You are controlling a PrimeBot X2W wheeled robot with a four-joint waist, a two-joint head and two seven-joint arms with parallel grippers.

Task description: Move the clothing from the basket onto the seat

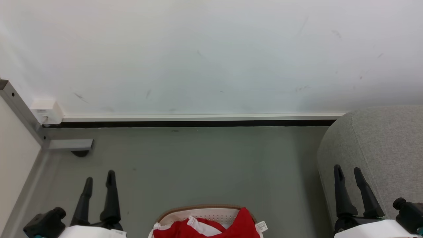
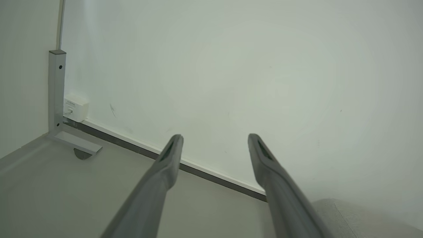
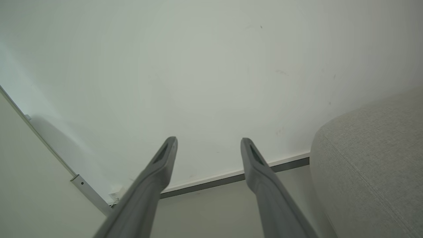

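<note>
Facing a scuffed white wall [image 1: 211,49], head view. A pale skirting strip [image 1: 198,117] with a dark line under it runs along the wall's base. Below that is grey floor [image 1: 198,165].

Seat [image 1: 380,145]: light grey fabric, rounded corner, at the right edge of the head view, standing on the floor against the wall. Nothing visible on the part in frame. The right wrist view has its seamed side just right of the fingers, not touching them.

A pale panel [image 1: 13,158] sits at the far left with a grey metal post [image 1: 19,102] along its edge. The post's foot bracket [image 1: 71,144] lies flat on the floor.

Basket [image 1: 205,208]: bottom centre of the head view, on the floor between the two arms, well apart from the seat. Only the tan rim and a strip of perforated white wall are in frame.

Clothing [image 1: 243,223]: red with white trim, bunched inside the basket, one fold peaking above the rim on the seat side. So it's in the basket, not on the seat.

Left gripper [image 1: 99,176]: lower left, fingers spread, nothing between them, pointing at the wall. Right gripper [image 1: 347,168]: lower right, fingers likewise apart and empty, overlapping the seat's side in the head view. Both are clear of the basket.

A small white socket box [image 1: 46,110] sits on the wall by the post. White label tag [image 1: 261,226]: at the garment's seat-side edge, hanging over the rim.
</note>
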